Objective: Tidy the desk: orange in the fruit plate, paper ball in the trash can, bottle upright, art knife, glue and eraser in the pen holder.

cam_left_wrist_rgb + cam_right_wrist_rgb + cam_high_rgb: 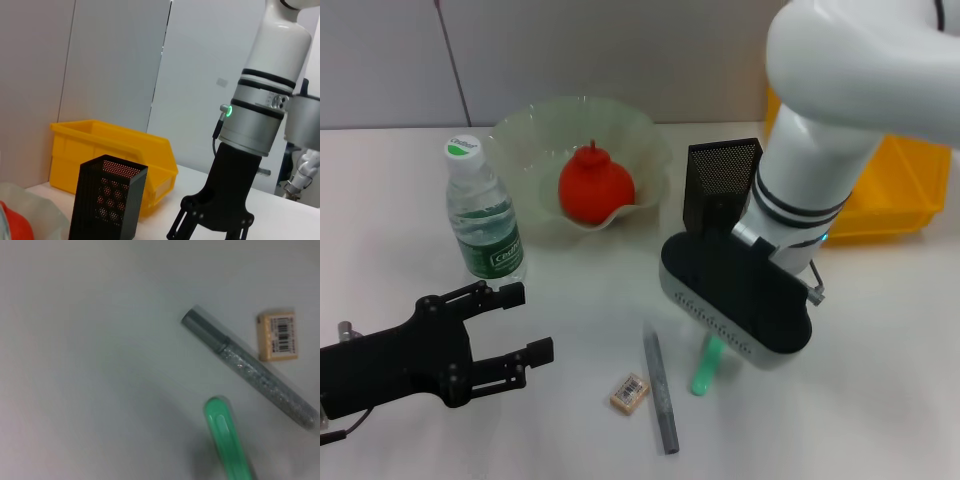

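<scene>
Your left tool (525,322) sits nearest the camera, low over the near left part of the table (400,200), its black fingers spread apart and holding nothing. Just beyond it the bottle (483,222) stands upright, green label facing you, cap on.

Behind the bottle and to its right: the fruit plate (535,135), with the orange (596,187) resting inside it, stem nub up.

Your right arm reaches in over the middle of the table. Its wrist housing hides the right tool (210,227) from the head camera; the left wrist view shows only the upper part of its black fingers, but they are spread. It hangs on the near side of the pen holder (718,187), which stands upright. The trash can (890,195) sits at the far right, behind the arm.

On the near table, under the right arm: a green art knife (227,440), partly hidden by the wrist. Just beside it lies the grey glitter glue stick (250,374). The eraser (278,335) lies flat close to the glue, not touching, barcode up.

No paper ball visible.
</scene>
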Available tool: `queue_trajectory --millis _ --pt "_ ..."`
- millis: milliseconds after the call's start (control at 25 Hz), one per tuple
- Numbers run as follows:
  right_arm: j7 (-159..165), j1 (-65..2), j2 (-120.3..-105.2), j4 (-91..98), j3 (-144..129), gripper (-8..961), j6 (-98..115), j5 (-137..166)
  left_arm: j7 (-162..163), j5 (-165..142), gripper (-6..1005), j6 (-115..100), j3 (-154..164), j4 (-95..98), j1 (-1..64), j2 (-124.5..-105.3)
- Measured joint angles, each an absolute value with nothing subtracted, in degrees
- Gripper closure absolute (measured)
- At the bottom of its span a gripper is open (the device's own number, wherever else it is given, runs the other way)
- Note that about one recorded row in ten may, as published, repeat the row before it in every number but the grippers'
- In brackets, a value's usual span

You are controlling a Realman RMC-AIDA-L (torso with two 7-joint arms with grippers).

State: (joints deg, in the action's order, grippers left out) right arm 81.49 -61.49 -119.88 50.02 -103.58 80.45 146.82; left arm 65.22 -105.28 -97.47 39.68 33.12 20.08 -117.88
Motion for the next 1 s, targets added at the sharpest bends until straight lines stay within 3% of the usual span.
queue_trajectory --millis 720,1000 --pt "76.94 -63.08 -119.88 49.62 -109.70 143 78.87 143.58 65.96 -105.19 188 -98.00 38.48 32.71 19.67 -117.92" --pt "75.88 -63.20 -119.88 49.39 -110.51 267 78.84 143.17 66.06 -105.20 188 -98.00 38.31 32.69 19.43 -117.95"
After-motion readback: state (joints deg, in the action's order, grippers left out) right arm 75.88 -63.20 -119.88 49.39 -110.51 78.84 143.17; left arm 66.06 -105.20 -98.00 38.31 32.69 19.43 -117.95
